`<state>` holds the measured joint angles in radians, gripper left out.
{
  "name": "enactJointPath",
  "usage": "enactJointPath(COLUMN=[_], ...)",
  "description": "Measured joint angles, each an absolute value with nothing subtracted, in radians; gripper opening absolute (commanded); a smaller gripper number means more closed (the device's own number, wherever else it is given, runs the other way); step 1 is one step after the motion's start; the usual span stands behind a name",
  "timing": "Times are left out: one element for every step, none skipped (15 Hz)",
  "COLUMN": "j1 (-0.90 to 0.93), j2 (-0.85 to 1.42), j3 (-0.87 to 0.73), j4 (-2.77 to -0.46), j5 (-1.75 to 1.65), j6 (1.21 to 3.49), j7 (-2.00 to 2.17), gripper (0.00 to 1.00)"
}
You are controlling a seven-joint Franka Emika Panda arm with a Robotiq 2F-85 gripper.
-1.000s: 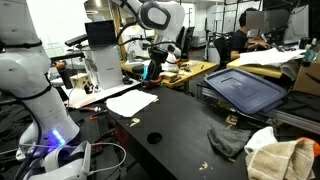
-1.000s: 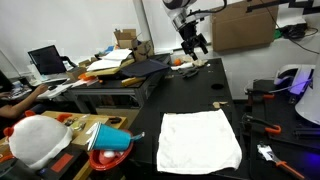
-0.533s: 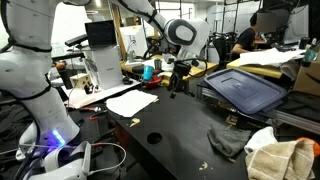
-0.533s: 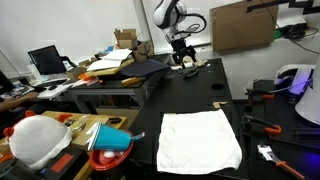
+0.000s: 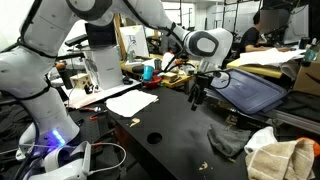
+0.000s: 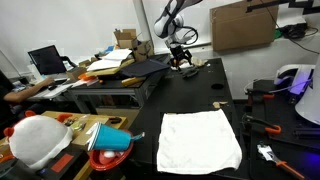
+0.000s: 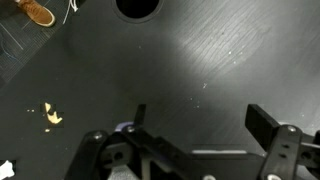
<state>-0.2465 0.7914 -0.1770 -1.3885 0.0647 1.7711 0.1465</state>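
We see the gripper (image 7: pixel 200 122) with its two fingers (image 7: pixel 262 120) spread wide apart and nothing between them but bare tabletop, so it holds nothing. It hangs pointing down, well above the black table (image 7: pixel 225 60). In the wrist view a round hole (image 7: pixel 137 6) in the table lies ahead of the fingers, well apart from them, and a small yellow scrap (image 7: pixel 50 115) lies on the table off to one side. In both exterior views the gripper (image 5: pixel 196 98) (image 6: pixel 184 66) stands over the far part of the table (image 5: pixel 180 130) (image 6: pixel 190 95). In an exterior view, a dark blue tray (image 5: pixel 250 92) sits near it on one side and a white cloth (image 5: pixel 132 102) on the other, with the hole (image 5: pixel 154 137) nearer the camera. A grey rag (image 5: pixel 228 142) lies near the table's edge. In an exterior view, a white cloth (image 6: pixel 200 140) is spread flat on the near end of the table, well apart from the gripper.
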Motion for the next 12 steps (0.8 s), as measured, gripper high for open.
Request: enactJointPath(j1=[-0.253, -0.258, -0.263, -0.266, -0.268, -0.27, -0.271, -0.272, -0.274, -0.277, -0.28, -0.284], j2=[0.82, 0.847, 0.874, 0.9, 0.925, 0.95, 0.974, 0.997, 1.018, 1.037, 1.054, 1.068], j3=[-0.183, -0.189, -0.196, -0.203, -0.211, -0.218, -0.225, -0.233, -0.238, -0.244, -0.248, -0.252], j4=[-1.351, -1.318, -1.287, -1.259, -1.232, -1.206, -1.18, -1.155, -1.13, -1.107, -1.085, -1.063], j5=[0.062, 0.059, 0.052, 0.042, 0.032, 0.019, 0.007, -0.004, -0.019, -0.029, -0.034, -0.036], j6=[1.771, 1.775, 1.783, 1.797, 1.812, 1.826, 1.841, 1.855, 1.871, 1.887, 1.902, 1.919], j7=[0.15, 0.156, 0.163, 0.166, 0.167, 0.168, 0.17, 0.176, 0.184, 0.188, 0.192, 0.202], gripper=[1.0, 1.0, 1.0, 1.0, 1.0, 1.0, 1.0, 1.0, 0.95, 0.74, 0.71, 0.69])
